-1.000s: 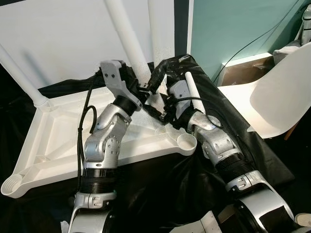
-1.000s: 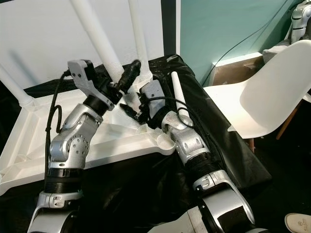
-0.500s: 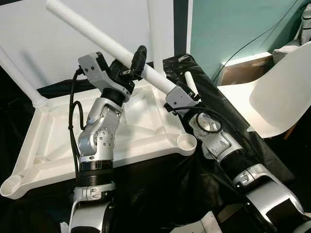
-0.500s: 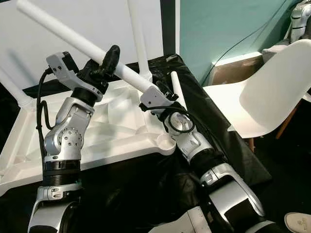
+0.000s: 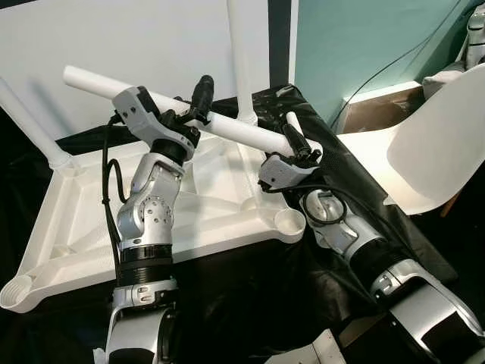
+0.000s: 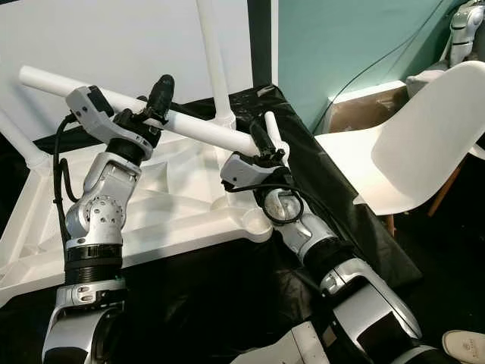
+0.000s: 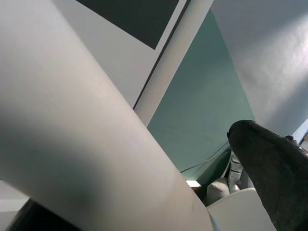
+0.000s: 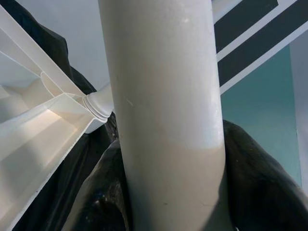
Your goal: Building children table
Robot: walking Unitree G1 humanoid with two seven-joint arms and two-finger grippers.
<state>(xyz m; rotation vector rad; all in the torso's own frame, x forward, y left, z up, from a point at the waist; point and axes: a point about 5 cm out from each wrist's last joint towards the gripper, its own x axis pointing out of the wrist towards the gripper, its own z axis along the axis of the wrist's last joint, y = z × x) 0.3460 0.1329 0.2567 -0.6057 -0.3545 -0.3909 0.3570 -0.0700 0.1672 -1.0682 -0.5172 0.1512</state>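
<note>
We carried the long white plastic leg [image 5: 227, 127], the right end effector clamped on it and the left open around it, toward the upturned white tabletop's [image 5: 76, 220] empty corner socket [image 5: 289, 221].

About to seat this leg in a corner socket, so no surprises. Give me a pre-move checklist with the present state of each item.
1. Left gripper holds the loose leg: not ok, jaws open around it near the middle.
2. Right gripper holds the same leg: ok, clamped near its end.
3. Leg upright for insertion: not ok, it lies nearly level above the tabletop.
4. Near right corner socket free: ok, open cup just below the right gripper.
5. Near left socket free: ok.
6. Other legs seated: ok for the far left leg and far right leg, both standing in their sockets.
7. White chair out of the swing path: cannot tell.
</note>
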